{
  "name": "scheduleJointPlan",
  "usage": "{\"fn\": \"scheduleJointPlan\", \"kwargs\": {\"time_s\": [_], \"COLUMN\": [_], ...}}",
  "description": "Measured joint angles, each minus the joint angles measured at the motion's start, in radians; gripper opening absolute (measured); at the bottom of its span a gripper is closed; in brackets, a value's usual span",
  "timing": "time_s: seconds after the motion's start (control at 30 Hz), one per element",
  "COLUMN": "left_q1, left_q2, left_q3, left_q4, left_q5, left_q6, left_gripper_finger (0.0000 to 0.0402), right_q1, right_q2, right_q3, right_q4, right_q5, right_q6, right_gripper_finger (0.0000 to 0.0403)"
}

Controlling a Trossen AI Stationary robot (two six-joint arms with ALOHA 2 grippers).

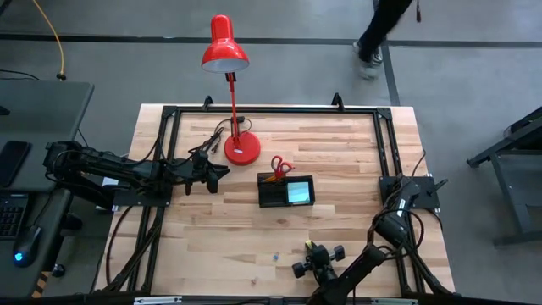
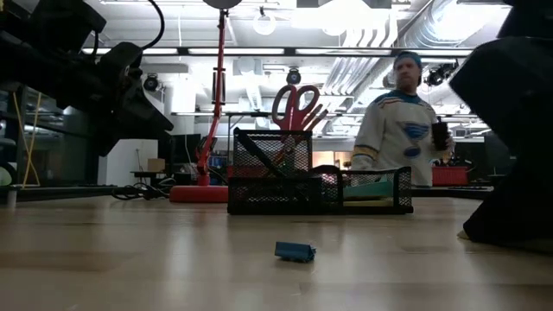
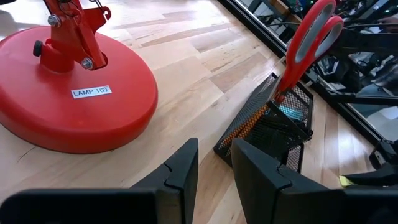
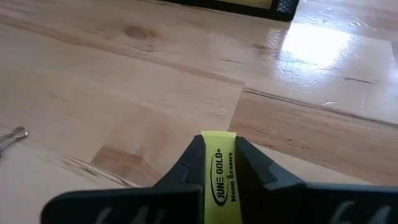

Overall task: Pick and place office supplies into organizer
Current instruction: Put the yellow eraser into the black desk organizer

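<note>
The black mesh organizer (image 1: 262, 200) stands mid-table. Red-handled scissors (image 1: 281, 166) and orange pencils (image 3: 245, 129) stand upright in its left compartment, and a teal pad (image 1: 298, 193) lies in the right one. My right gripper (image 4: 219, 148), near the table's front edge (image 1: 315, 254), is shut on a yellow eraser (image 4: 219, 138). A small blue clip (image 2: 295, 251) lies on the wood just left of it. My left gripper (image 3: 214, 168) waits at the left beside the lamp base, slightly open, with nothing between its fingers. My right gripper pinches the yellow eraser by its two long sides (image 4: 219, 171) between the two fingers. The fingers lie along the eraser, slanting down toward the table's far side. The eraser's front end sticks out just past the fingertips. Whether it is clear of the wood, I cannot tell.
A red desk lamp stands on its round base (image 1: 242, 149) at the back, left of the organizer, its black cord beside it. A person (image 2: 399, 121) stands beyond the far edge. Bare wood lies between the right gripper and the organizer.
</note>
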Motion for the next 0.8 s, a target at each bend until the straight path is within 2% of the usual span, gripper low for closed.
{"fn": "scheduleJointPlan", "kwargs": {"time_s": [0.4, 0.67, 0.8], "left_q1": [0.0, 0.0, 0.0], "left_q2": [0.0, 0.0, 0.0], "left_q3": [0.0, 0.0, 0.0], "left_q4": [0.0, 0.0, 0.0], "left_q5": [0.0, 0.011, 0.042], "left_q6": [-0.006, -0.006, -0.006], "left_gripper_finger": [0.0088, 0.0088, 0.0088], "right_q1": [-0.019, -0.051, -0.075], "right_q2": [0.008, -0.038, -0.086], "right_q3": [0.138, 0.158, 0.158], "right_q4": [-0.126, -0.149, -0.151], "right_q5": [-0.061, 0.026, 0.115], "right_q6": [0.002, -0.012, -0.031], "right_gripper_finger": [0.0014, 0.0014, 0.0006]}}
